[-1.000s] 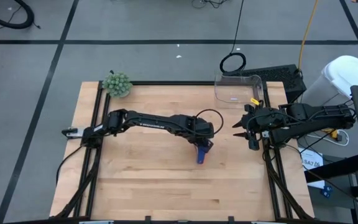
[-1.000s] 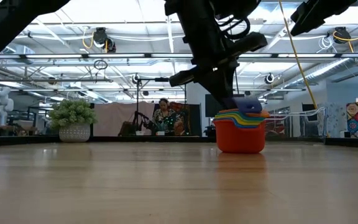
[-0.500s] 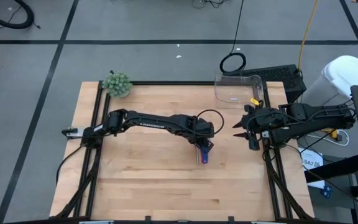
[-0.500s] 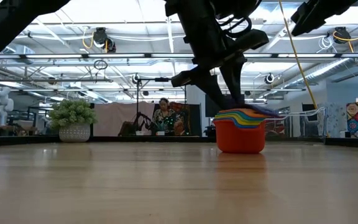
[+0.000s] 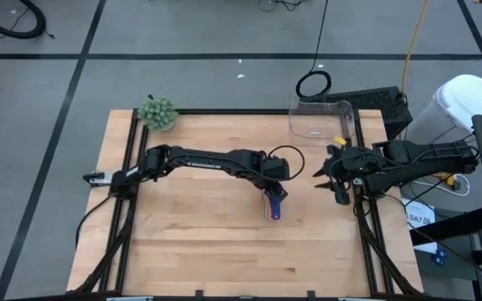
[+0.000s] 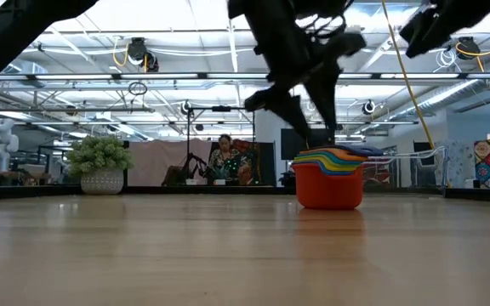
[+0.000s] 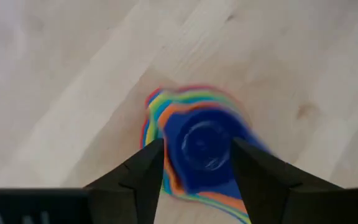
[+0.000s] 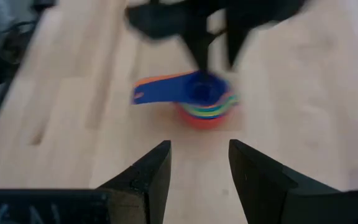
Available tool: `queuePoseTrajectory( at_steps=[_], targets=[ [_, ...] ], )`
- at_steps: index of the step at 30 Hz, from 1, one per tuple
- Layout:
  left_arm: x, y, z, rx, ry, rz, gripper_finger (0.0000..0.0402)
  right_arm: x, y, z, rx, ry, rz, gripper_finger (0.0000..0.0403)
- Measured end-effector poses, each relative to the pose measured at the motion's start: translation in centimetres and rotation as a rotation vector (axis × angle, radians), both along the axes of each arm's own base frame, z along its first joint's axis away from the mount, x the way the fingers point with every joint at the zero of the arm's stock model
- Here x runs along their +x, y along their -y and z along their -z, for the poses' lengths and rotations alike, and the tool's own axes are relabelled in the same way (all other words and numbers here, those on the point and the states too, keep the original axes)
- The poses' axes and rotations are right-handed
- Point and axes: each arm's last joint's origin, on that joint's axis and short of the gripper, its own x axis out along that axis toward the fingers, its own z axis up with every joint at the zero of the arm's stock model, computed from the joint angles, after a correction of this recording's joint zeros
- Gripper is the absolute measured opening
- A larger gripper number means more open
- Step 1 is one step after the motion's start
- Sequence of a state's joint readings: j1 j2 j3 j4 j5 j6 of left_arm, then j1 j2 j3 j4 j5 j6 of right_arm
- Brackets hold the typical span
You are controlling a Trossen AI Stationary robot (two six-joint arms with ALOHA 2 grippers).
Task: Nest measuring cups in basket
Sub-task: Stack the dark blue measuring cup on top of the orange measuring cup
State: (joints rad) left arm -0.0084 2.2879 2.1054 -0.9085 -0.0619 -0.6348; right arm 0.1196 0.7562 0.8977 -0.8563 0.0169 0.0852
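Item: bench (image 5: 191,242), pale wood, framed by dark rails on its left, right and far edges. We find wide bare wood toward the near edge and across the left half; the low view shows nothing between the camera and the stack.

Item: measuring cups (image 5: 273,206), nested in one stack standing on the bench right of centre, well apart from every edge. In the low view the stack (image 6: 329,178) shows a red cup lowest, with orange, yellow, green and blue rims above it. A dark blue cup sits uppermost, its flat handle lying out to one side (image 8: 160,89).

Item: left tool (image 5: 276,194), directly above the stack. In the left wrist view its fingers (image 7: 143,167) stand apart on either side of the top blue cup (image 7: 201,146); we cannot tell whether they touch it. The left arm reaches across the middle of the bench from the left rail.

Item: right tool (image 5: 325,174), at the right edge of the bench, near the stack but clear of it, pointed toward it. Its fingers (image 8: 156,167) stand partly apart with nothing between them.

Item: basket (image 5: 322,119), clear plastic, at the far right corner of the bench, well apart from the stack, beyond the right tool.

Item: green potted plant, at the far left corner, just beside the rail.

Item: black box (image 5: 375,102), off the bench beside the basket, with a coiled cable (image 5: 314,84) on the floor behind.

Item: a person (image 6: 223,161) far back in the room.
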Motion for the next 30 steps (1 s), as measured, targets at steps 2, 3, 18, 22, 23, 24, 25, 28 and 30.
queuePoseTrajectory(
  at_steps=[2,3,18,22,23,24,25,28,30],
  targets=[
    [0.6,-0.1,-1.3,0.048,0.070,0.061,0.0183,0.4,-0.3,1.4,0.038,-0.001,-0.063,0.0153],
    [0.8,0.0,-2.2,0.080,0.108,0.092,0.0181,0.7,-0.4,2.3,0.057,0.003,-0.095,0.0153],
    [-5.1,6.5,-15.9,0.734,0.255,0.278,0.0134,3.2,-4.1,6.2,-0.502,0.017,-0.558,0.0166],
    [-7.4,8.8,-17.7,0.782,0.259,0.265,0.0137,4.2,-5.1,6.2,-0.623,0.085,-0.590,0.0205],
    [-8.0,9.4,-18.0,0.790,0.259,0.262,0.0139,4.6,-5.2,6.1,-0.643,0.096,-0.574,0.0216],
    [-8.5,10.0,-18.1,0.797,0.250,0.262,0.0141,4.9,-5.2,6.2,-0.663,0.085,-0.552,0.0226],
    [-8.9,10.5,-18.1,0.805,0.233,0.261,0.0142,5.3,-5.3,6.3,-0.669,0.059,-0.539,0.0235],
    [-10.4,11.9,-17.6,0.834,0.157,0.262,0.0145,7.1,-5.6,6.2,-0.685,-0.017,-0.503,0.0253],
    [-11.4,12.8,-17.2,0.832,0.123,0.241,0.0145,8.4,-5.8,6.2,-0.692,-0.095,-0.515,0.0258]
  ],
)
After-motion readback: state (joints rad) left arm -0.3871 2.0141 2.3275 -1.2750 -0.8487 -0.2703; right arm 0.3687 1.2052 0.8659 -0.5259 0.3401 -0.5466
